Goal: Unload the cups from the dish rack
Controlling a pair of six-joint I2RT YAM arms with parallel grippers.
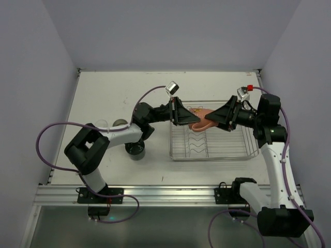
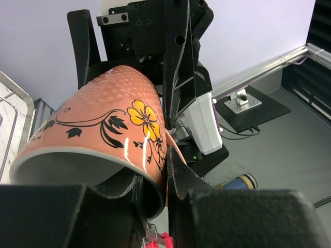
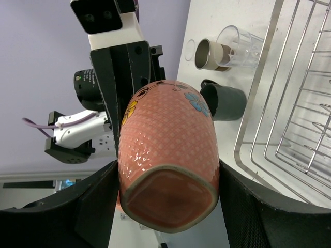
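On the counter (image 1: pixel 103 93), the dish rack (image 1: pixel 212 158) sits right of centre. The salmon-pink cup (image 1: pixel 202 122) hangs on its side above the rack's far edge, between the two arms. This looks like a handover toward the left, where a dark grey mug (image 3: pixel 222 102), a cream cup (image 3: pixel 209 54) and a clear tumbler (image 3: pixel 239 47) stand. The giving arm should release only once the pinch is firm. The right gripper (image 1: pixel 217 120) has its jaws spread wide and clamped on the cup's base. The left gripper (image 1: pixel 185 118) has its jaws nearly closed, apparently pinching the rim wall.
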